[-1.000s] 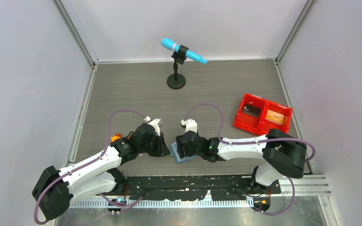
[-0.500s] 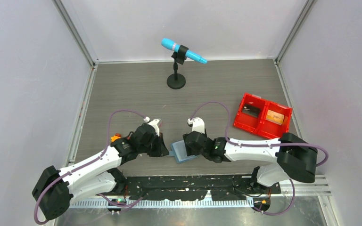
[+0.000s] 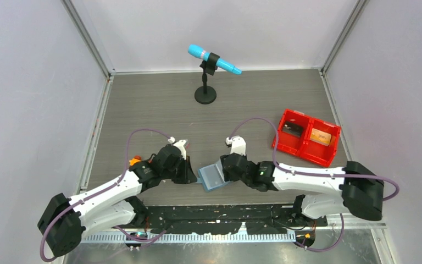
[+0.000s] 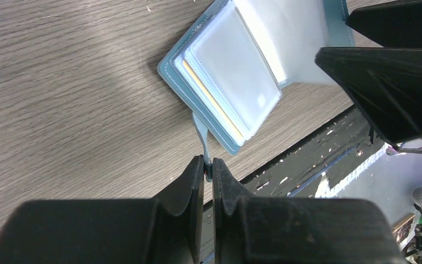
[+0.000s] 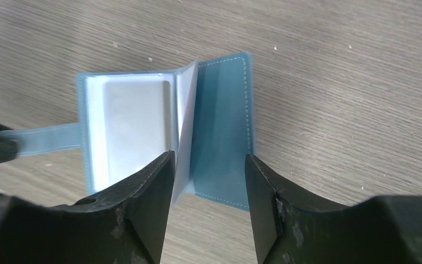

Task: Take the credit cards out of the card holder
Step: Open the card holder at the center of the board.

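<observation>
The teal-blue card holder (image 3: 211, 177) lies open on the table near the front edge, between my two grippers. My left gripper (image 3: 193, 175) is shut on its thin closing strap (image 4: 200, 131), fingertips pinching the strap's end (image 4: 209, 165). In the left wrist view the holder (image 4: 228, 82) shows clear plastic sleeves with the orange-gold edge of a credit card (image 4: 209, 97) between them. My right gripper (image 5: 209, 165) is open, its jaws either side of the holder's near right edge, over the teal cover flap (image 5: 222, 121). One sleeve stands up beside its left finger (image 5: 148, 187).
A red two-compartment bin (image 3: 329, 158) stands at the right, with an orange card (image 3: 320, 137) in one half and a dark item (image 3: 293, 131) in the other. A blue microphone (image 3: 213, 59) on a black stand is at the back centre. A small orange object (image 3: 135, 161) lies by my left arm.
My right gripper has drawn back to the right, uncovering the holder, which now lies open. My left gripper has stayed in place, shut on the strap.
</observation>
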Robot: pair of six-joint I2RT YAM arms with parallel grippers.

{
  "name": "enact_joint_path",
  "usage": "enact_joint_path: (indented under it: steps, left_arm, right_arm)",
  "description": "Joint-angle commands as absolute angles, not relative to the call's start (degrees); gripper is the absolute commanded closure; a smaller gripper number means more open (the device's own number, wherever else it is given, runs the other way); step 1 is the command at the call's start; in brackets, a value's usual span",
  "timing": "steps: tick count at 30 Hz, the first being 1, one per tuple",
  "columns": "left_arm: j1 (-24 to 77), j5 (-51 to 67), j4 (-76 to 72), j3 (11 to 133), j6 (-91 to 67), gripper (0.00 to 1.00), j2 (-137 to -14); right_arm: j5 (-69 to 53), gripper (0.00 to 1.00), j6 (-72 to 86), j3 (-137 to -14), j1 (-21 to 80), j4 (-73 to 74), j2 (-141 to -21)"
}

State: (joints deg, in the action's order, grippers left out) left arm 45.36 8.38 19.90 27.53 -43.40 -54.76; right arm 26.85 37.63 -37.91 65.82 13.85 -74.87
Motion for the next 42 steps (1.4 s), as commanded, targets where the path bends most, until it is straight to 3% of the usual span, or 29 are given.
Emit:
enact_joint_path:
  steps: [1, 11, 14, 17, 22, 42]
  left_arm:
    - [45.43, 10.42, 16.95, 29.74, -43.77, 1.0, -52.96]
    - [45.42, 12.12, 14.94, 29.5, -44.82, 1.0, -53.22]
    - [45.4, 12.11, 15.03, 29.4, -44.91, 1.0, -52.94]
    - [45.44, 11.87, 15.44, 29.4, -44.91, 1.0, -52.42]
    - [45.39, 11.6, 15.81, 29.26, -44.91, 1.0, -52.05]
    - [45.38, 10.71, 16.23, 28.82, -44.69, 1.0, -51.97]
  right_arm:
    - [26.05, 0.44, 37.63, -39.99, 65.82, 13.98, -68.48]
    - [13.39, 0.49, 38.61, -39.47, 67.95, -1.19, -68.32]
    - [14.51, 0.47, 38.59, -40.14, 68.11, -2.68, -73.57]
    - [16.7, 0.37, 37.96, -41.39, 68.11, -2.44, -78.53]
    - [21.13, 0.31, 37.23, -43.23, 68.11, -0.46, -83.62]
    - [26.82, 0.4, 36.54, -43.39, 68.12, 4.66, -87.1]
